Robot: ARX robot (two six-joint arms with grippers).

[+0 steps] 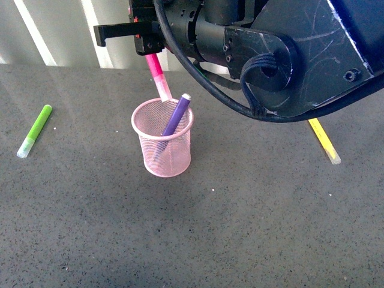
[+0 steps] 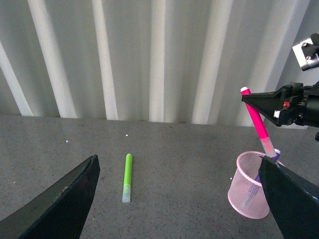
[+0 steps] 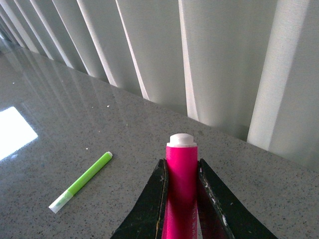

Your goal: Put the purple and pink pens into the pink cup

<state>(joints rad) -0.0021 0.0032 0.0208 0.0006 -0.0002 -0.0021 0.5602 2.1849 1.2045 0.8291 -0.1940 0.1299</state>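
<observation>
While the right gripper (image 3: pixel 181 167) clamps the pink pen (image 1: pixel 157 75) near its white top end, the pen slants steeply, clear cap down at the pink cup's (image 1: pixel 162 153) far rim.
Purple pen (image 1: pixel 177 115) leans inside the cup, white end up and rightward; left gripper (image 2: pixel 178 164) fingers stand wide apart.

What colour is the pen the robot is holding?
A pink pen, clearest in the right wrist view.

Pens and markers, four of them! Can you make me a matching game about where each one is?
1 pink pen
2 purple pen
3 green marker
4 yellow marker

A lying left of the pink cup
B pinched in the right claw
C lying right of the cup
D leaning inside the cup

Pairs: 1-B, 2-D, 3-A, 4-C
</observation>
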